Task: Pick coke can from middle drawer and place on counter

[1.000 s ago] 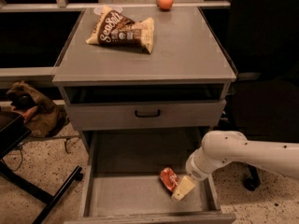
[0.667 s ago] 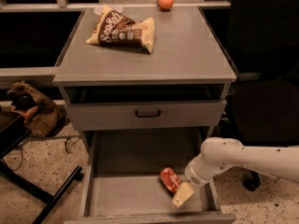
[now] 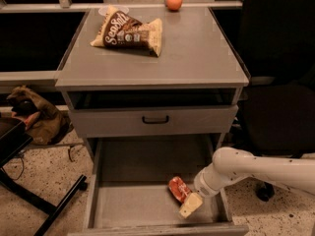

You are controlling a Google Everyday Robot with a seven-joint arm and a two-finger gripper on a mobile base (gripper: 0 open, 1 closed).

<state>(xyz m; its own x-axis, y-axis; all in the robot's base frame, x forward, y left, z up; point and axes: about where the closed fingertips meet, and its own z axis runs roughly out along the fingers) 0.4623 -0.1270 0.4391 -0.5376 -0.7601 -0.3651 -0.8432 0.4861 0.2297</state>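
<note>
The coke can (image 3: pixel 177 189), small, red and dented, lies on its side on the floor of the open middle drawer (image 3: pixel 133 205), toward the right front. My gripper (image 3: pixel 189 205) reaches in from the right on the white arm and sits right beside the can, its pale fingertip just in front of and right of it. The counter (image 3: pixel 192 53) is the grey top of the cabinet above.
A chip bag (image 3: pixel 129 31) lies on the counter's back left and an orange fruit (image 3: pixel 173 1) sits at its back edge. The drawer front with a black handle (image 3: pixel 155 119) is shut above the open drawer. A black chair base (image 3: pixel 54 205) stands at left, a dark chair (image 3: pixel 280 82) at right.
My gripper has moved slightly down and toward the drawer's front, staying next to the can. The can has not visibly moved.
</note>
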